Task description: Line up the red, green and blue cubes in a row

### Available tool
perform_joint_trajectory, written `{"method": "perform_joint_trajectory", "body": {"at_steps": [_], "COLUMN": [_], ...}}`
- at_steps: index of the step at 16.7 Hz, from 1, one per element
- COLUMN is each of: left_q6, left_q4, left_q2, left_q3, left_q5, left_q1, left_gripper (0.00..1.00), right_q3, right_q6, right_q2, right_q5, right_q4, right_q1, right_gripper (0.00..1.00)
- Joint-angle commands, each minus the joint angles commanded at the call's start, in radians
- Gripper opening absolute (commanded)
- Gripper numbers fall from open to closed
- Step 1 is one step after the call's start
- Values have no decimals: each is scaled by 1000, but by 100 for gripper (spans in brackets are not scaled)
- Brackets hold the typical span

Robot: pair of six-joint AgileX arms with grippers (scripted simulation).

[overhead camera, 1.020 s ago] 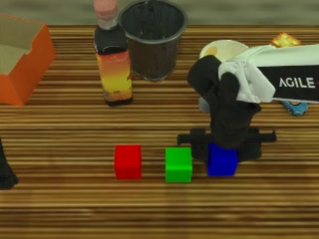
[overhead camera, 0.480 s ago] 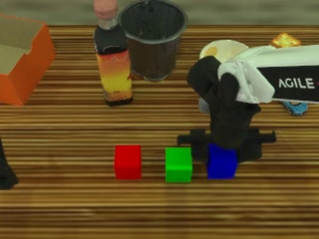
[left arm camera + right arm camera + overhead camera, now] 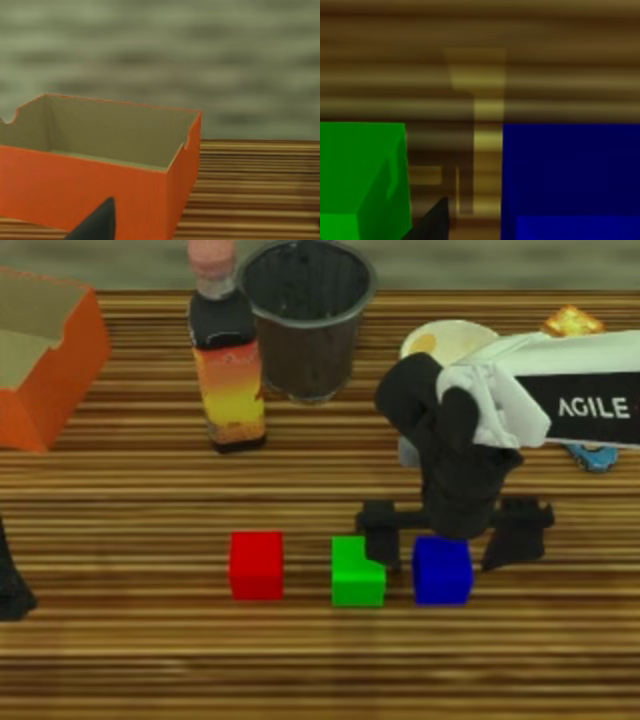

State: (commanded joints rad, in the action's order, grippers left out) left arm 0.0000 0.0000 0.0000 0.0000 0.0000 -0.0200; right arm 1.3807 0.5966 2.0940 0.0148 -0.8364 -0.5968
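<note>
Matte, square-edged cubes sit in a row on the striped wooden desk [image 3: 130, 640]: red cube [image 3: 256, 564], green cube [image 3: 357, 572], blue cube [image 3: 442, 570]. My right gripper [image 3: 452, 536] hangs over the blue one, fingers spread wide (touching nothing). My left gripper [image 3: 12, 585] rests at the desk's left edge, near an empty orange cardboard box [image 3: 45, 365].

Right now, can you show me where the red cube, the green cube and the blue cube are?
red cube [image 3: 256, 564], top view, middle of its top face.
green cube [image 3: 354, 576], top view, its top face.
blue cube [image 3: 441, 571], top view, middle of its top face.
</note>
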Motion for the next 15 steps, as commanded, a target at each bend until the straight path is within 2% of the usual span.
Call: {"method": "perform_joint_trajectory", "body": {"at_steps": [7,12,15], "left_q6": [0,0,0], "left_q4": [0,0,0], "left_q2": [0,0,0], "left_q3": [0,0,0], "left_q5": [0,0,0], "left_q1": [0,0,0], "left_gripper": [100,100,100], "right_q3": [15,116,149], "right_q6": [0,0,0], "right_q2": [-7,-70,-98], "right_q5": [-1,-2,-1], "right_q4": [-17,-198,-246], "right_q1": [-1,-9,-9], "right_gripper": [100,100,100]}}
